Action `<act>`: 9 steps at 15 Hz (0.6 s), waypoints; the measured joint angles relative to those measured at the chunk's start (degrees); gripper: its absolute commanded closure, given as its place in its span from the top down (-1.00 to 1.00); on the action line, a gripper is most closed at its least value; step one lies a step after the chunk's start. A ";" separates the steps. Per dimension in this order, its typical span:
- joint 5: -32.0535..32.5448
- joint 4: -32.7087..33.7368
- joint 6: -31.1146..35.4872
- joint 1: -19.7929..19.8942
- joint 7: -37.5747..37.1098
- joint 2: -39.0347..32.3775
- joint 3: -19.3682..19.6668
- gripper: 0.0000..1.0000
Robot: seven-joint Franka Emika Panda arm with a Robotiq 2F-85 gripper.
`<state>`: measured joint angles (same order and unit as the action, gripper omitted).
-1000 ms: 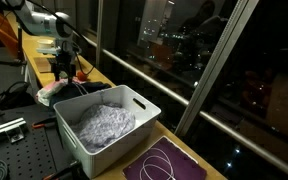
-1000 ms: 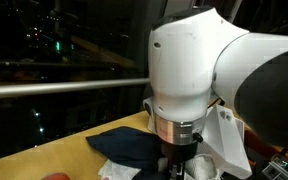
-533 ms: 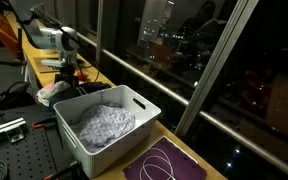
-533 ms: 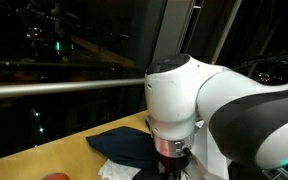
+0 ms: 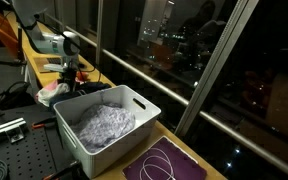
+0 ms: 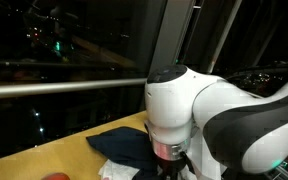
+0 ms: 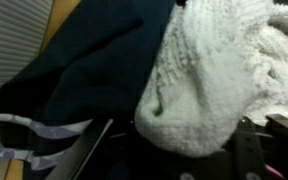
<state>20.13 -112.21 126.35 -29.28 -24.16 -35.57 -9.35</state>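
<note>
My gripper [image 7: 174, 140] is down on a pile of clothes [image 5: 52, 92] partway along the wooden table, as an exterior view shows. In the wrist view a fluffy white cloth [image 7: 214, 80] bulges between the two dark fingers, which stand wide apart. A dark navy garment [image 7: 84, 60] lies beside it and also shows in an exterior view [image 6: 129, 145]. The arm's white wrist [image 6: 184, 110] hides the fingers there. Whether the fingers touch the white cloth is unclear.
A white plastic bin [image 5: 74, 135] holding a crumpled pale cloth [image 5: 106, 125] stands next to the pile. A purple cloth with a white cord [image 5: 169, 162] lies at the near end. A window with a metal rail [image 5: 154, 75] runs along the table.
The arm has come down and slightly toward the clothes pile; its wrist now fills less of the close exterior view and sits lower over the dark garment.
</note>
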 measured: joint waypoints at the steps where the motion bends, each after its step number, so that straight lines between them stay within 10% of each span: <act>1: 0.00 0.00 0.28 0.00 0.00 -0.03 0.00 -0.45; 5: 0.00 0.00 0.92 0.00 0.01 -0.04 0.00 -0.97; 9: 0.00 -0.06 0.93 0.11 0.01 0.33 0.10 -0.93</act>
<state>20.13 -112.26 127.27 -29.18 -24.15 -35.23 -9.25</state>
